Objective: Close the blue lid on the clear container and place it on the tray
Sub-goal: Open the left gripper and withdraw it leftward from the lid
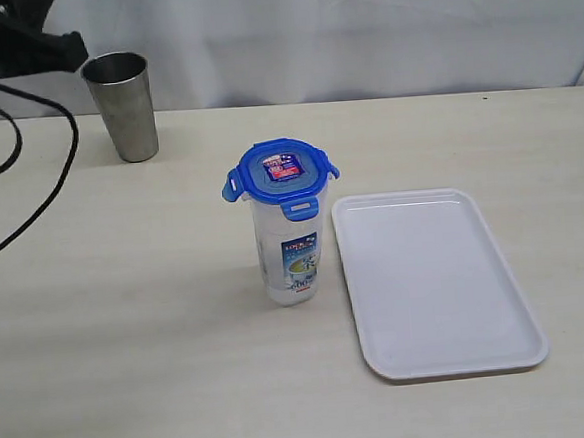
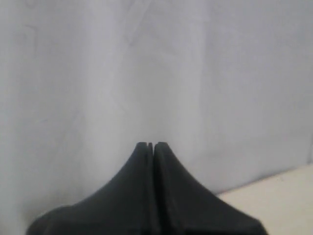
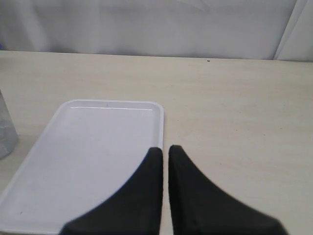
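Observation:
The clear container (image 1: 292,251) stands upright in the middle of the table, its printed label facing the exterior camera. The blue lid (image 1: 281,173) sits on top of it, and its side flaps stick outward. Just right of the container lies the white tray (image 1: 432,281), with nothing on it. My left gripper (image 2: 150,145) is shut and holds nothing; it points at the white backdrop. Its dark arm (image 1: 19,43) shows at the far back left. My right gripper (image 3: 165,149) is shut and holds nothing, short of the tray (image 3: 88,156). A sliver of the container (image 3: 5,134) shows left of the tray.
A grey steel tumbler (image 1: 123,105) stands at the back left, close to the left arm. Black cables (image 1: 40,197) loop over the table's left side. A white backdrop (image 1: 359,34) closes the far edge.

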